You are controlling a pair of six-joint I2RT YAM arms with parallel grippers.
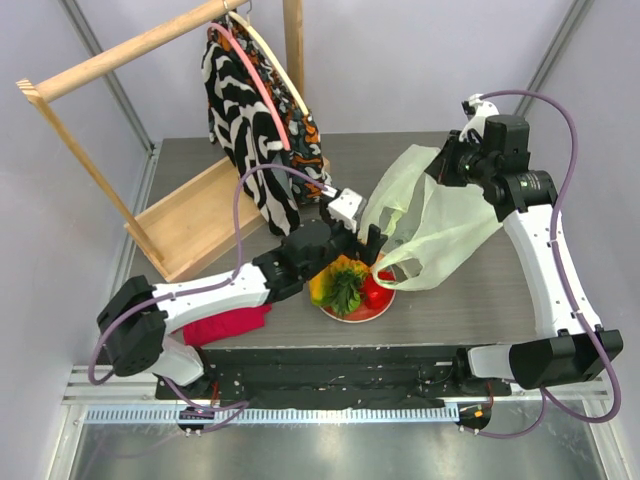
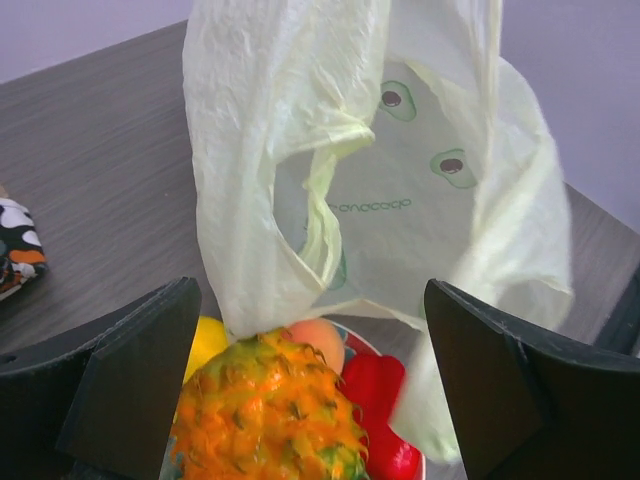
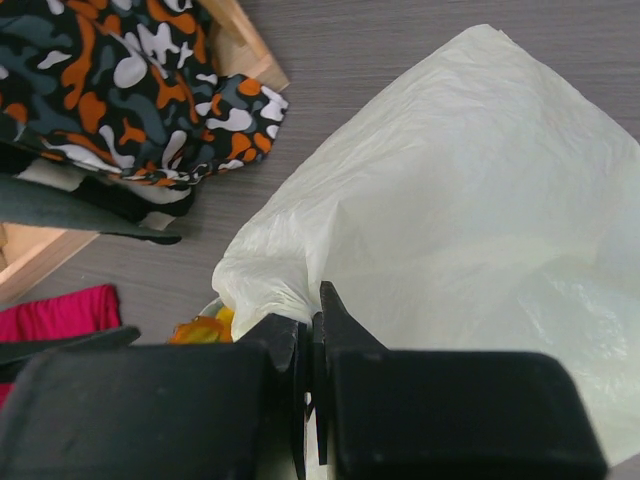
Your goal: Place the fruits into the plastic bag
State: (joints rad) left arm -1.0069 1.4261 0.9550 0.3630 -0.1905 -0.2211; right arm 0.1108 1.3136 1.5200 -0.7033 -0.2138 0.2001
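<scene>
1. Top view. Left gripper (image 1: 358,245) raised over the back of the plate (image 1: 358,317), on an arm stretched forward over the table (image 1: 480,290); fingers spread wide, gripping nothing. Right gripper (image 1: 440,165) raised well behind and right of the plate, pinching the top edge of the bag (image 1: 440,225). Bag draped down to the plate's right rim: thin, crinkly, pale yellow-green. On the plate, an orange pineapple (image 1: 335,280) with a green crown and a glossy red pepper (image 1: 376,293). Left of the plate, a folded red cloth (image 1: 225,325); behind-left, a patterned garment (image 1: 245,110) on a wooden rack (image 1: 190,215).
2. Left wrist. Left gripper (image 2: 310,290) with black fingers wide apart, either side of the bumpy pineapple (image 2: 265,405). Beside it on the plate, a peach (image 2: 318,340), a yellow mango (image 2: 205,340) and the pepper (image 2: 375,400). Translucent bag (image 2: 420,200) hanging just behind the plate, a loop handle foremost.
3. Right wrist. Right gripper (image 3: 315,330) with fingers pressed together on a bunched fold of bag (image 3: 480,200). Only a sliver of pineapple (image 3: 200,328) showing past the film.
</scene>
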